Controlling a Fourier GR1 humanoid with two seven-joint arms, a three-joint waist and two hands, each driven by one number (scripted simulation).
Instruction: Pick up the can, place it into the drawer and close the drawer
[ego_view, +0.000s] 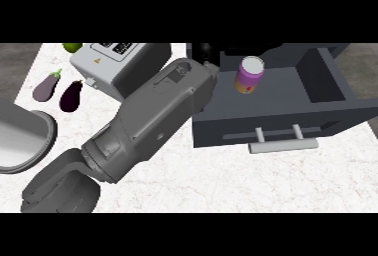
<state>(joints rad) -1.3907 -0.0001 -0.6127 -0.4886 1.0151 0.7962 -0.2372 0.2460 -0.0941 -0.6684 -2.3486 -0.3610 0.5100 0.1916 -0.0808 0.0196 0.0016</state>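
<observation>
White marbled counter (221, 185) fills the view. A grey forearm (148, 120) crosses it from near left to far centre. At the right, an open dark grey drawer (280, 100) holds the purple can (250, 75), which stands upright at its far left. Just left of the can is the black left hand (204, 51), mostly hidden; whether it is open or closed cannot be told.

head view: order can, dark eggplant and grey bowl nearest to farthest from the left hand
1. can, in the drawer beside the left hand
2. dark eggplant, left on the counter
3. grey bowl, at left edge
</observation>
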